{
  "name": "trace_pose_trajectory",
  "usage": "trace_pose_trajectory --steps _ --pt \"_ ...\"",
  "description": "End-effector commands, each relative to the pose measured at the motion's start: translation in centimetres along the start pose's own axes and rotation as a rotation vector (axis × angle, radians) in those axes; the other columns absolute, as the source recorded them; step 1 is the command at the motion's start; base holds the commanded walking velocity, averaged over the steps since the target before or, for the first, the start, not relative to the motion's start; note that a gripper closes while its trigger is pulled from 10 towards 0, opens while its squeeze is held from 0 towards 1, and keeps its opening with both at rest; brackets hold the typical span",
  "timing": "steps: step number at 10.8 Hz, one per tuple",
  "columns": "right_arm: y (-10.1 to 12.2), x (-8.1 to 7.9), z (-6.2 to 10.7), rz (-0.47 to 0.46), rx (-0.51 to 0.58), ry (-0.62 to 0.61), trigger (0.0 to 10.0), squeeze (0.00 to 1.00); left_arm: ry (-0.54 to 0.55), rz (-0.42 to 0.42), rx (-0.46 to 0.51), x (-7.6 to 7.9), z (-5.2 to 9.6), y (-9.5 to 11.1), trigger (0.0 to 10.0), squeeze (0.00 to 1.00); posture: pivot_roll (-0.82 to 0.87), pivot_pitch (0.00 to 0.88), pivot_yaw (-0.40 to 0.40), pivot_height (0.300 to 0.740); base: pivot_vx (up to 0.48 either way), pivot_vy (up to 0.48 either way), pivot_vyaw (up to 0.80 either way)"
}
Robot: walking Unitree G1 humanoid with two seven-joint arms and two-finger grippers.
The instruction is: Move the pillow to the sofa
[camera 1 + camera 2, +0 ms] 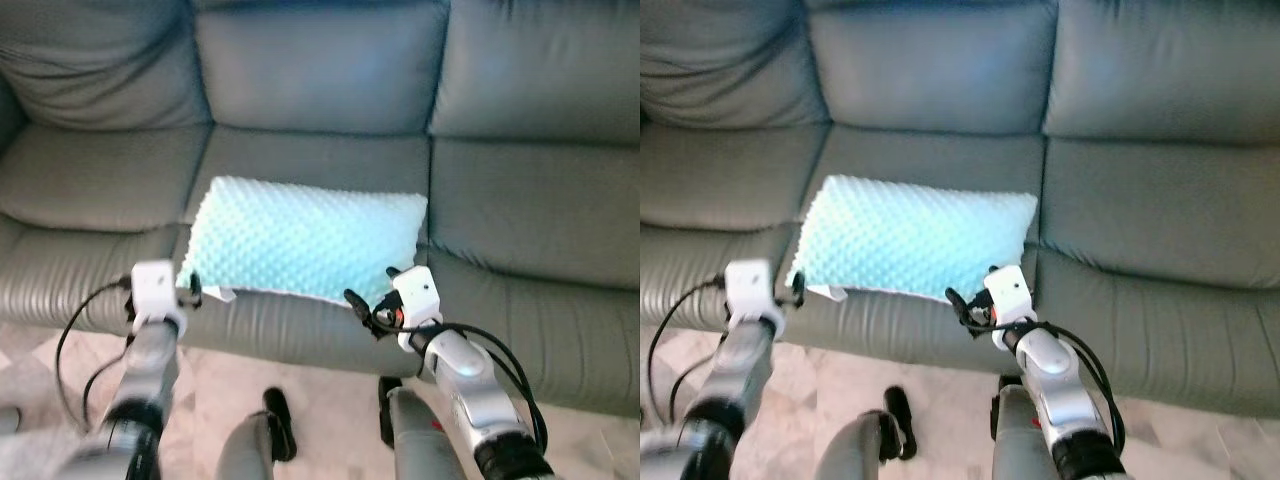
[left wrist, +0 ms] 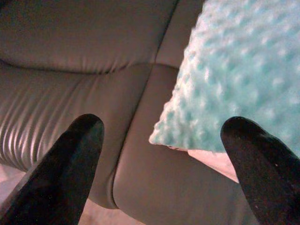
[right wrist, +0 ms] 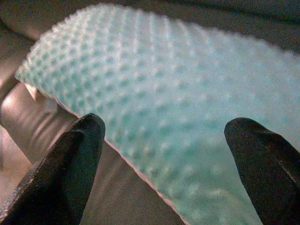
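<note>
Now pillow (image 1: 300,240) lies on sofa (image 1: 520,200), both pincers spread.

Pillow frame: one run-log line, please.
light blue dimpled pillow: on grey leather sofa middle seat | left gripper: open beside corner | right gripper: open

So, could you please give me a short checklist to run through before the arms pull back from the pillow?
1. Pillow lies on the sofa middle seat: ok.
2. Pillow fully on the seat: ok.
3. Left gripper jaws open, off the pillow: ok.
4. Right gripper jaws open, not clamping the pillow: ok.
5. Pillow stable once the arms leave: cannot tell.
</note>
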State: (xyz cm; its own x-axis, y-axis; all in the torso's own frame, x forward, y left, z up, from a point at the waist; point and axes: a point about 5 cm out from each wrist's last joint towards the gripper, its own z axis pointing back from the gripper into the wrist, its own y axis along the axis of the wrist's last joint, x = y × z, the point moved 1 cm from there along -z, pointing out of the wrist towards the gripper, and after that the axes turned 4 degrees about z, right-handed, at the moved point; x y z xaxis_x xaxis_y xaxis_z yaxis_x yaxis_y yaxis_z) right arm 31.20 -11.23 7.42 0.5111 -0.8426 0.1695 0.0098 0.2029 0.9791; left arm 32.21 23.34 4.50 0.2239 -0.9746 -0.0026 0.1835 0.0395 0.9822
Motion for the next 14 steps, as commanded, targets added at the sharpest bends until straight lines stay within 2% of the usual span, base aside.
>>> trace_pose_trajectory --steps 1,2,3,5,7,9,11,14 --pt "-0.6 -1.1 0.4 -0.024 -0.020 0.022 10.0 0.00 0.013 0.012 -0.034 -1.1 0.9 -1.4 10.0 0.00 -0.28 0.218 0.142 0.740 0.000 0.000 0.00" --pt "-0.6 -0.8 0.5 -0.016 -0.016 0.012 10.0 0.00 0.003 0.007 -0.046 -1.5 1.7 -2.0 10.0 0.00 -0.28 0.174 0.138 0.740 0.000 0.000 0.00" --pt "-0.7 0.4 1.3 0.027 -0.015 -0.073 10.0 0.00 -0.009 0.009 0.006 -2.2 3.0 -2.1 10.0 0.00 -0.27 0.140 0.135 0.740 0.000 0.000 0.00" --pt "-1.3 1.9 2.0 0.044 -0.050 -0.161 10.0 0.00 0.001 -0.011 0.026 -2.9 4.9 -3.0 10.0 0.00 -0.27 0.093 0.138 0.740 0.000 0.000 0.00" --pt "-0.8 2.1 2.1 0.062 -0.028 -0.176 10.0 0.00 0.031 0.002 0.026 -3.5 6.3 -3.7 10.0 0.00 -0.25 0.065 0.130 0.740 0.000 0.000 0.00" --pt "-0.7 2.0 1.5 0.064 -0.026 -0.167 10.0 0.00 0.095 0.043 0.023 -3.9 6.8 -3.7 10.0 0.00 -0.25 0.026 0.109 0.740 0.000 0.000 0.00" --pt "0.5 2.7 0.2 0.084 -0.005 -0.152 10.0 0.00 0.129 0.103 0.021 -3.6 6.3 -3.4 10.0 0.00 -0.25 0.002 0.090 0.740 0.000 0.000 0.00" --pt "0.7 2.9 -0.5 0.064 -0.001 -0.152 10.0 0.00 0.103 0.109 0.026 -2.9 6.0 -2.8 10.0 0.00 -0.25 0.000 0.097 0.740 0.000 0.000 0.00"
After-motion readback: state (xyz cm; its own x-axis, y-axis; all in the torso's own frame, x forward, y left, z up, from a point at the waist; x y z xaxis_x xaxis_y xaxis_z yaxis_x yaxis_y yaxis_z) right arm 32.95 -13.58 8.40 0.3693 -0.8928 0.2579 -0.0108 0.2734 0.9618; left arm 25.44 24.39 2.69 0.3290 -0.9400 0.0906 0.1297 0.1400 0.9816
